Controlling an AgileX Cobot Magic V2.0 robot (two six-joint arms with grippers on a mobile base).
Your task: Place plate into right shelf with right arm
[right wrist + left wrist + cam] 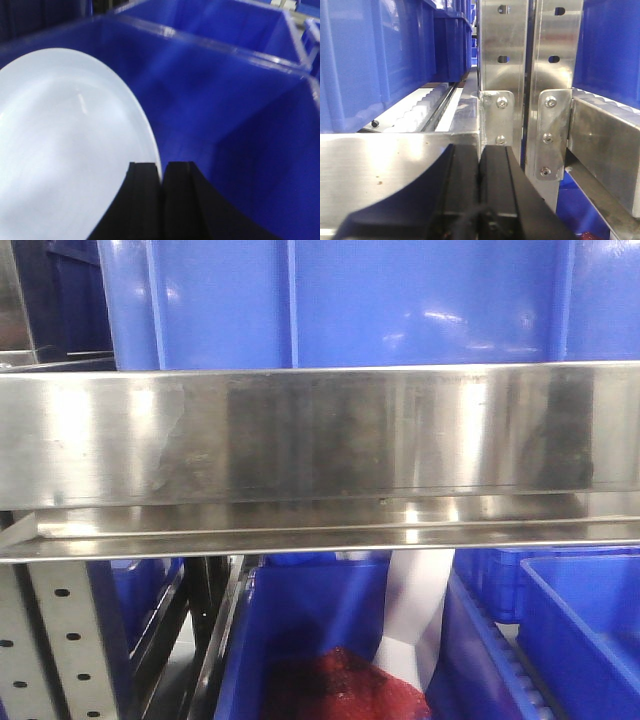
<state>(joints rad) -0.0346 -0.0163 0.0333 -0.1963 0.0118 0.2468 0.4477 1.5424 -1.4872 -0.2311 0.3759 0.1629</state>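
Note:
The plain white plate (65, 145) fills the left of the right wrist view, held up on edge. My right gripper (162, 167) is shut on its rim, which runs in between the two black fingers. Behind the plate is the inside of a blue bin (225, 100) on the right shelf. In the front view the shelf's brushed steel rail (320, 430) crosses the whole frame; neither the plate nor an arm shows there. My left gripper (480, 150) is shut with nothing in it, close in front of a steel rail and the perforated uprights (502, 50).
Blue bins (340, 300) stand above the rail and more sit below it (580, 630). One lower bin holds a red mesh bundle (340, 685). A perforated post (60, 640) stands at lower left. A roller track (427, 107) runs beside the left bins.

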